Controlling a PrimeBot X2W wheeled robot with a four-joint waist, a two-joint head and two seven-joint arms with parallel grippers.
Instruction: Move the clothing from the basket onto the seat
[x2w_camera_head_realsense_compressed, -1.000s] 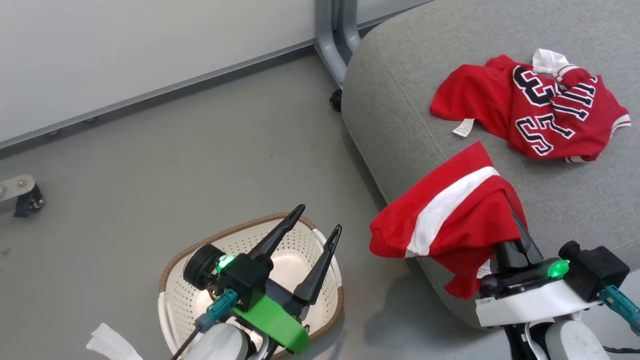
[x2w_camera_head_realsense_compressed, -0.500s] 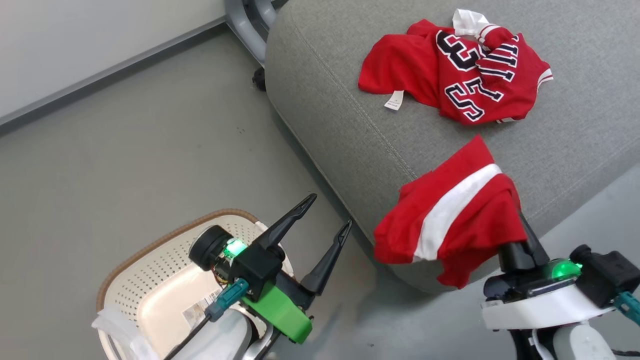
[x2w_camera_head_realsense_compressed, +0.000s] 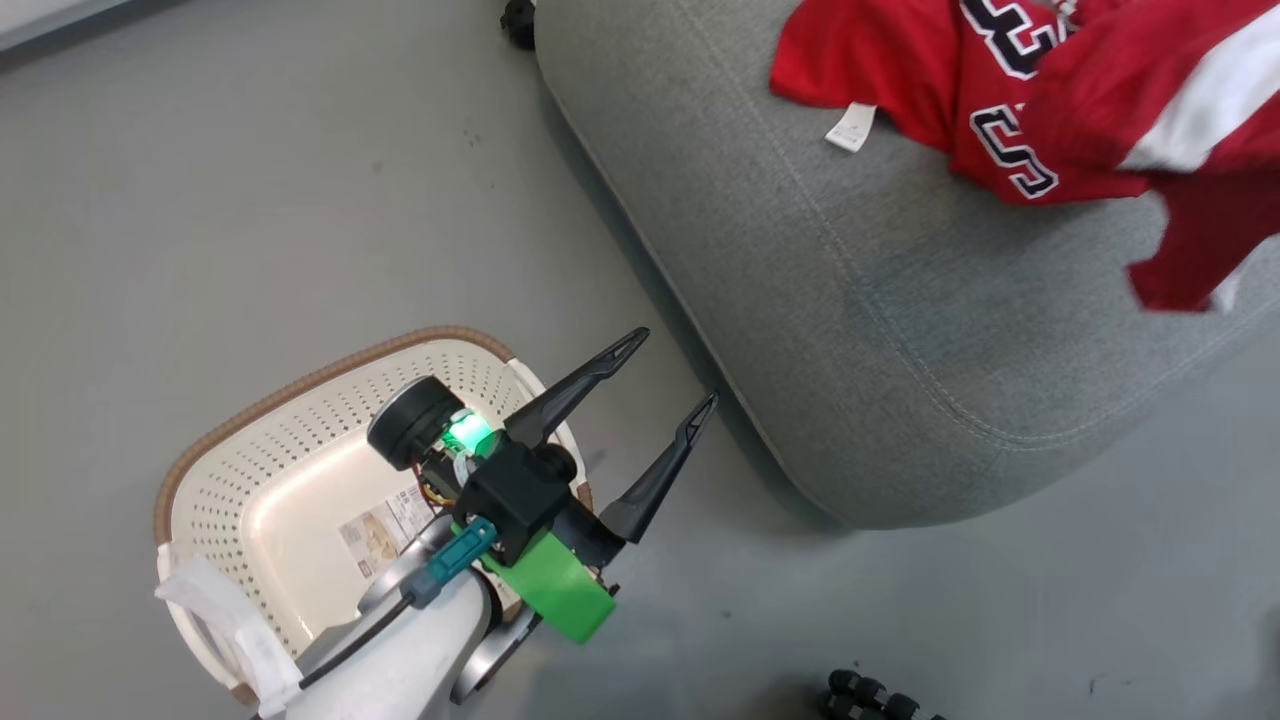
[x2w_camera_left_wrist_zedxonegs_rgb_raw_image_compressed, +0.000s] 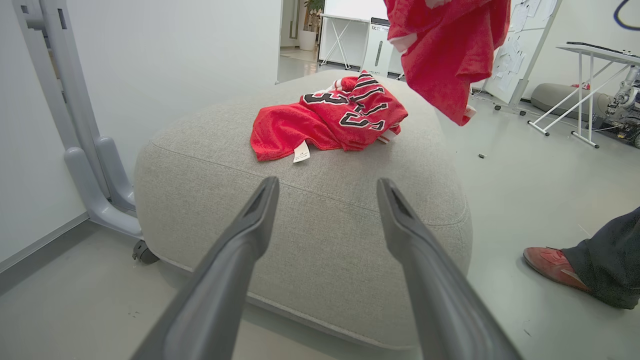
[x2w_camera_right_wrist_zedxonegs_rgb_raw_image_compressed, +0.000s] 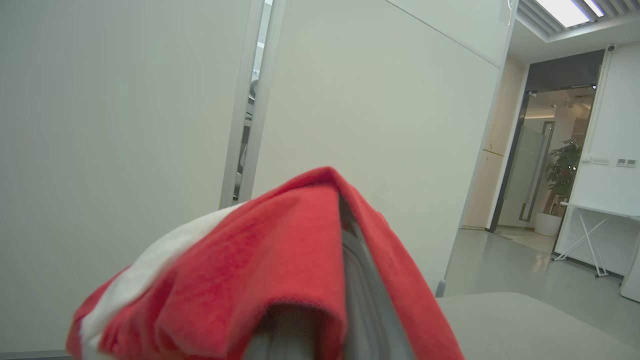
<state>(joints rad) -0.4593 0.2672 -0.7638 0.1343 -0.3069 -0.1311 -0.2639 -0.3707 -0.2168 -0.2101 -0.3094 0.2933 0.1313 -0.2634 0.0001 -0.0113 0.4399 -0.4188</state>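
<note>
Grey floor (x2w_camera_head_realsense_compressed: 250, 200), white walls (x2w_camera_right_wrist_zedxonegs_rgb_raw_image_compressed: 100, 150) (ceiling light (x2w_camera_right_wrist_zedxonegs_rgb_raw_image_compressed: 570, 7))

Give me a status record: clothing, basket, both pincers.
jersey: lying crumpled on seat
shorts: held aloft, not resting on seat
right pincer: shut on shorts, cloth draped over it
left pincer: open, empty, between basket and seat
basket: on floor, no clothing seen inside
remaining: set shorts on seat
</note>
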